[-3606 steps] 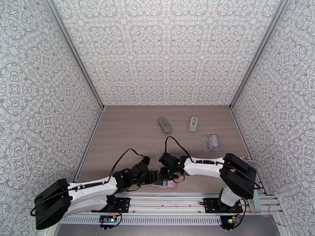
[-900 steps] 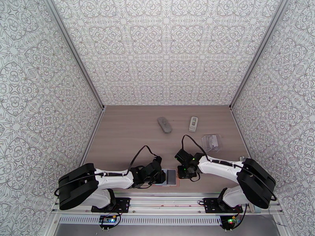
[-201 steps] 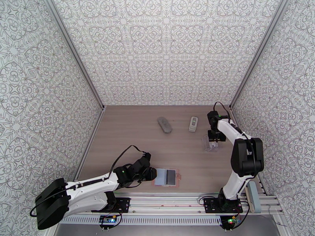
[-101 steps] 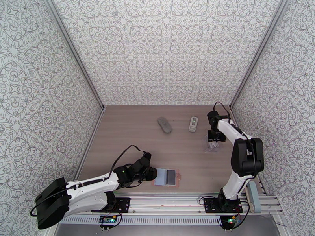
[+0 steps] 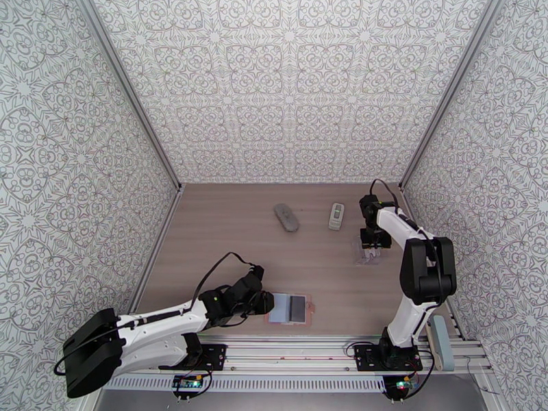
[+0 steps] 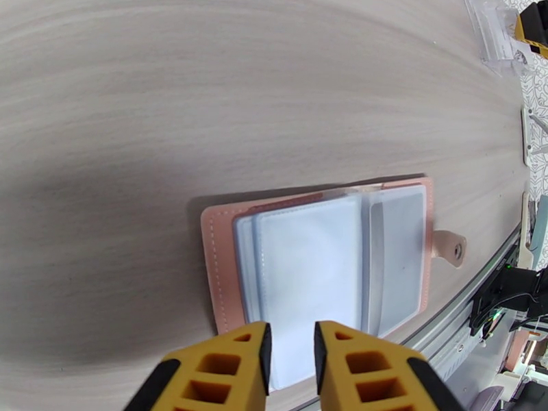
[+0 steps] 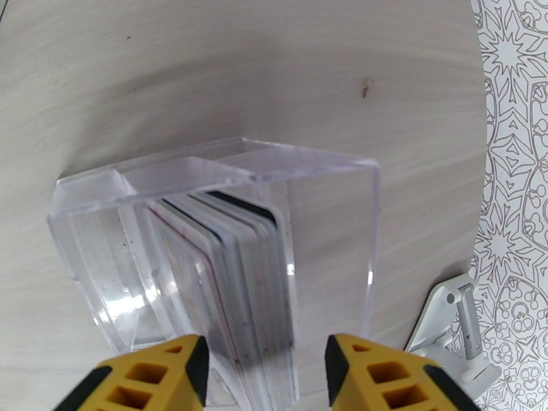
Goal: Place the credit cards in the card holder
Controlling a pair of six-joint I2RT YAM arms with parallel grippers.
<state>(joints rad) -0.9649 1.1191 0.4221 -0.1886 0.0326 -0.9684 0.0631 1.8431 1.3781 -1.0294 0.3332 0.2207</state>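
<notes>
Right wrist view: right gripper (image 7: 266, 351) hangs directly over a clear box (image 7: 329, 193), jaws spread wide and holding nothing, with one finger off each face of the card pack.
Credit cards (image 7: 236, 268): standing on edge as a tight, slightly leaning pack inside the box, between the jaws and just below the fingertips. A dark edge shows at the far face, a reddish one nearer.
Clear box: open-topped, with an inner partition; the cards sit in the section under the jaws.
Left gripper (image 6: 291, 340): fingers nearly together at the near edge of the card holder (image 6: 216, 268). Whether they pinch a sleeve I cannot tell.
Card holder: pink, lying open and flat just ahead of the left fingertips. Its clear sleeves (image 6: 308, 255) look mostly unfilled; the right-hand pocket shows a grey panel — possibly a card.
Step in hand, my reading: lift one card from the box.
Doing it well: descend straight, close on a single outer card rather than the pack, and grip near its top edge. Pull upward without dragging the light box along.
</notes>
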